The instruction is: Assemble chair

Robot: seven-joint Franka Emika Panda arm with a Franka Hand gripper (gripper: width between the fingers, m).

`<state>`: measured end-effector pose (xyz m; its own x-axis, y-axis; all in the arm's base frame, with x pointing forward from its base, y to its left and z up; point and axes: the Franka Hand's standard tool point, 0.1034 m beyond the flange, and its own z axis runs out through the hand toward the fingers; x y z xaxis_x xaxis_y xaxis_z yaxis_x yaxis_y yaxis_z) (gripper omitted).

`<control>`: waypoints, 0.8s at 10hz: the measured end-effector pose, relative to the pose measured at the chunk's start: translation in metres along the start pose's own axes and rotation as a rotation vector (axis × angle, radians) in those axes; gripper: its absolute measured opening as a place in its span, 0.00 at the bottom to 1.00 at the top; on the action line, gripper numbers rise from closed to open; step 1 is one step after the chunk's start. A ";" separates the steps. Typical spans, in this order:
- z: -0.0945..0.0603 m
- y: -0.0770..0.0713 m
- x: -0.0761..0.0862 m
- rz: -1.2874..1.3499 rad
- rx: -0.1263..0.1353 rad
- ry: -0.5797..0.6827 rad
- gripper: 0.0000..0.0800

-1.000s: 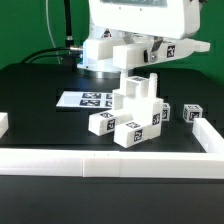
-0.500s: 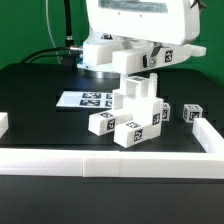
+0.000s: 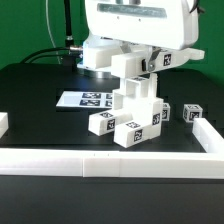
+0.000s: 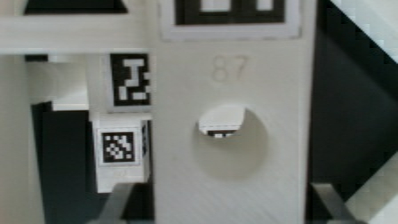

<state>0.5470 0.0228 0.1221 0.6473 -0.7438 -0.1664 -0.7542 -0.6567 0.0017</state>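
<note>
The part-built chair [image 3: 130, 112], a stack of white blocky pieces with black-and-white tags, stands mid-table in the exterior view. Just above its tallest post hangs a white tagged panel [image 3: 140, 63], with my gripper [image 3: 137, 52] shut on it. In the wrist view this panel [image 4: 231, 100] fills the middle, showing a round recess and a tag at its far end. It sits between my gripper's [image 4: 233, 205] two dark fingers [image 4: 134, 205], which press its sides. Tagged chair pieces [image 4: 121, 110] show beyond the panel. Whether the panel touches the post I cannot tell.
The marker board [image 3: 85, 99] lies flat behind the chair toward the exterior view's left. A loose white tagged block [image 3: 192, 113] rests at the exterior view's right. A long low white border rail [image 3: 100, 161] runs along the front, turning back on the right.
The held panel has come down a little, now sitting closer to the chair's tall post. The grip is unchanged.
</note>
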 end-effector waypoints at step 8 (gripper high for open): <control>0.008 -0.007 -0.010 -0.017 -0.005 0.005 0.36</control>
<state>0.5452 0.0359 0.1155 0.6608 -0.7328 -0.1620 -0.7422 -0.6701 0.0037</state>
